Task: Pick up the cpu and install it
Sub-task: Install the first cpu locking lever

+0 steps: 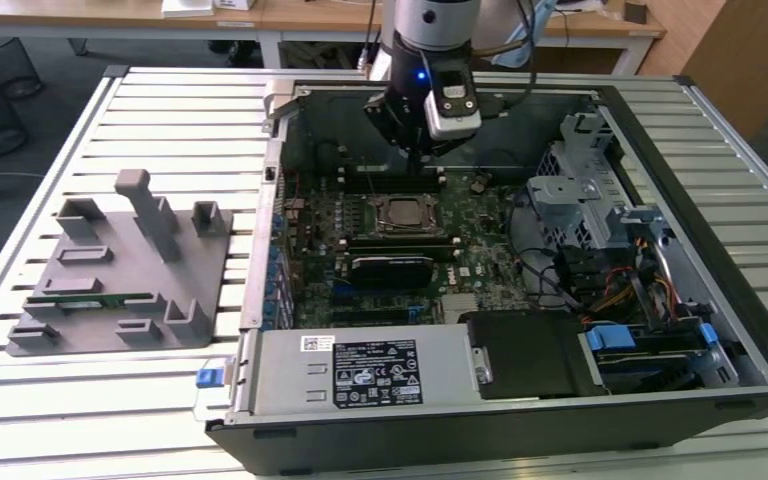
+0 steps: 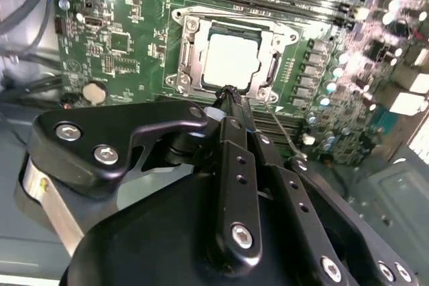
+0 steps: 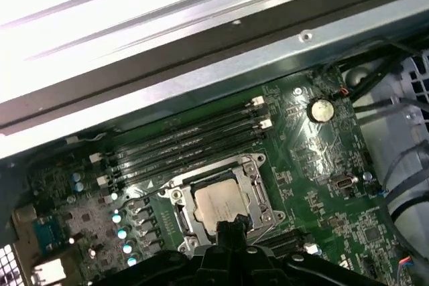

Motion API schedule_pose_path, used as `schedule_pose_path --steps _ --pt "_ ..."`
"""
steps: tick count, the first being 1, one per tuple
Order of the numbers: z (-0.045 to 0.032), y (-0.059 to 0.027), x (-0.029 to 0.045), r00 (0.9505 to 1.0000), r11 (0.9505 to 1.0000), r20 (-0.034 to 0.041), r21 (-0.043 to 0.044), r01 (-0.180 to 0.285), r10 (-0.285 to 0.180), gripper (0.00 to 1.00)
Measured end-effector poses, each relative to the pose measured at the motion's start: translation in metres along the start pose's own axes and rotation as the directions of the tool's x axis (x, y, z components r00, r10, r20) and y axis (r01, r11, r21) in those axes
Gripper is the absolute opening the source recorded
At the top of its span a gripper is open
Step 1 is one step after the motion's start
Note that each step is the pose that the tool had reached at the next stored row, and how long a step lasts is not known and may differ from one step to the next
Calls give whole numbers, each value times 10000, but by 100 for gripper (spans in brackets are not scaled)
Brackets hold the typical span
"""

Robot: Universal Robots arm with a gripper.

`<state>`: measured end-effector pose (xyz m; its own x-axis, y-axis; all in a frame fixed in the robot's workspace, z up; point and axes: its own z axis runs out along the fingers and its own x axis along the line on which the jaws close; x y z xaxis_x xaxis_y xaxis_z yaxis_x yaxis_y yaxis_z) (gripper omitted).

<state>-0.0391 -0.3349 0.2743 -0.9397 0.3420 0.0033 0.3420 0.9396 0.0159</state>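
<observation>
Inside the open computer case (image 1: 704, 250), which lies on a slatted metal table (image 1: 77, 400), the cpu (image 2: 230, 59) is seen seated in the socket frame (image 2: 184, 58) of the green motherboard (image 1: 478, 230). In both wrist views its pale silver-white top faces up, flat and square within the metal frame, and it is marked in the first wrist view at (image 3: 218, 204). In the exterior view the same chip (image 1: 402, 212) is found near the middle of the board, just below the arm's wrist.

The gripper (image 2: 228, 92) is held above the socket, and its black fingers (image 2: 236, 132) are seen pressed together into a single narrow tip with nothing pinched between them. The tip is placed over the near edge of the socket frame; whether it touches the frame or the chip cannot be told. In the exterior view the gripper (image 1: 418, 150) is seen hanging from the arm over the far part of the board, close to the case wall.

Beside the socket, the dark memory slots (image 3: 188, 142) are laid in parallel rows, and a round coin battery (image 3: 321, 108) is mounted on the board well apart from the socket.

On the table, towards the exterior view's left and outside the case, a grey plastic fixture (image 1: 124, 270) is set, and a long thin green memory stick (image 1: 87, 298) is lodged in it.
</observation>
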Motion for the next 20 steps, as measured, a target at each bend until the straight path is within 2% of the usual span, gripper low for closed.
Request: schedule_pose_path --steps 7,9,12,16,20 --pt "16 -95 263 10000 10000 6 -5 26 -26 11" --pt "22 -99 273 9998 9998 4 -7 200 -200 11" --pt "32 -99 273 9971 9971 -5 -5 755 -755 11" --pt "44 -100 273 9891 9891 -17 -3 1470 -1470 11" --pt "58 -100 273 9757 9757 -29 -2 2189 -2189 11"
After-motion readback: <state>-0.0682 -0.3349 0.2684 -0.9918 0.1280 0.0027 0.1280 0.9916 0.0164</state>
